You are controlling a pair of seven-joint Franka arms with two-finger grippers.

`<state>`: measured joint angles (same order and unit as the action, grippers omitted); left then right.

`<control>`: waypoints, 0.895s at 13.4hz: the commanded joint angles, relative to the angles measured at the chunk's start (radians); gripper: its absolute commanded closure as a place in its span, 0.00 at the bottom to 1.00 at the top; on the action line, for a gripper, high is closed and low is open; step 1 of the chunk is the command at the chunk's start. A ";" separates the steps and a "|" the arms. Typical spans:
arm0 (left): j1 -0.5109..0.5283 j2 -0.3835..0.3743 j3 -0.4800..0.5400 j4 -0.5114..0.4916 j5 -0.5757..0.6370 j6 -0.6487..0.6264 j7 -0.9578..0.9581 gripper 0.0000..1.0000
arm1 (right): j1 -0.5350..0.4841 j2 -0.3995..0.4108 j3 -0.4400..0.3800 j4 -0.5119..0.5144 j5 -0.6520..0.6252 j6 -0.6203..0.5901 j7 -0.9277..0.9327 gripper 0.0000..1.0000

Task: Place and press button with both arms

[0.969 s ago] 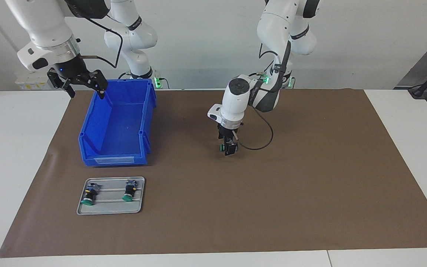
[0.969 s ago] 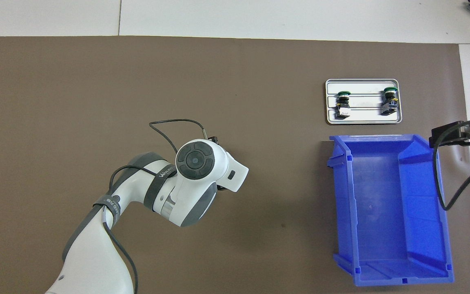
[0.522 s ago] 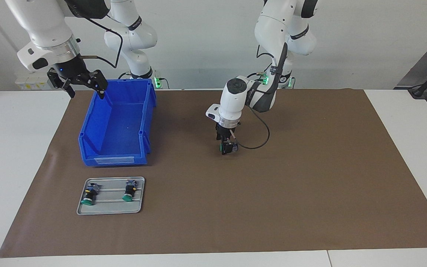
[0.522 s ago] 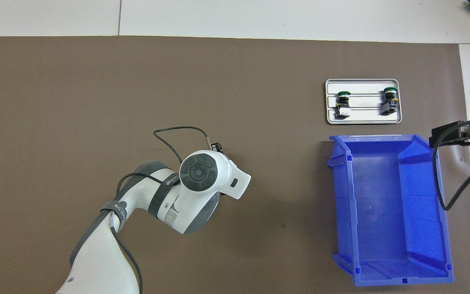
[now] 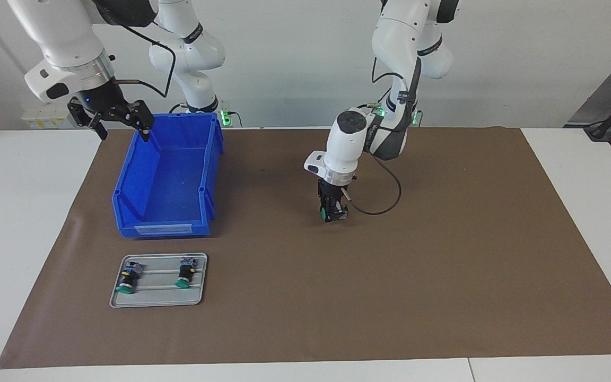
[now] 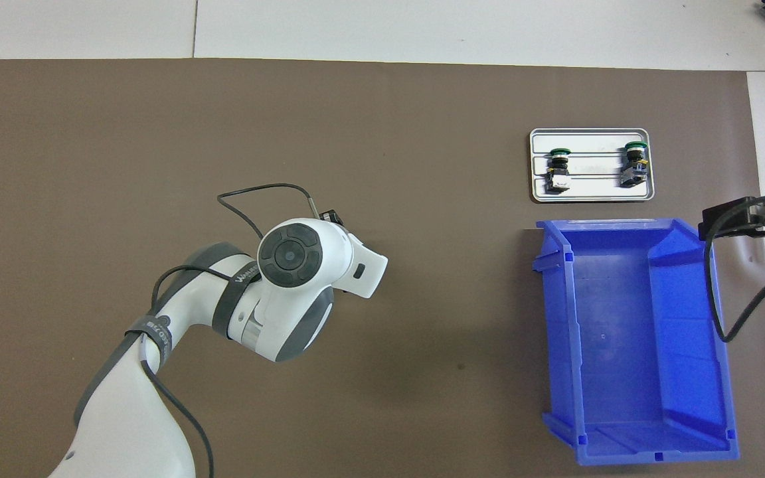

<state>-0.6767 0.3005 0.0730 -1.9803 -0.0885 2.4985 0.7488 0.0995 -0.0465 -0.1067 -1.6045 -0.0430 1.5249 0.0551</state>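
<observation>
Button [image 5: 326,214], green cap showing, is seen between the fingers of the left gripper [image 5: 331,213], low over the brown mat [image 5: 443,254] near the middle of the tabletop [image 5: 29,223], well apart from the blue bin [image 5: 165,178] toward the right arm's end. The fingers are clamped on it. In the overhead view the left gripper is almost wholly hidden under its own wrist. Two more buttons [image 5: 125,278] [image 5: 184,272] are laid on a grey tray [image 5: 157,301] just beside the bin, farther from the robots. The right gripper [image 5: 120,119] is held over the bin's end nearest the tray, its fingers apart, and waits.
</observation>
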 commanded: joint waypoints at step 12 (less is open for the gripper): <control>0.462 -0.093 -0.012 -0.006 -0.931 -0.063 0.735 1.00 | -0.006 -0.013 0.002 -0.005 0.028 -0.014 -0.021 0.00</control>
<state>-0.2546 0.2344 0.0738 -1.9590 -0.8894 2.4483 1.3764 0.0995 -0.0465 -0.1067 -1.6045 -0.0430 1.5249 0.0551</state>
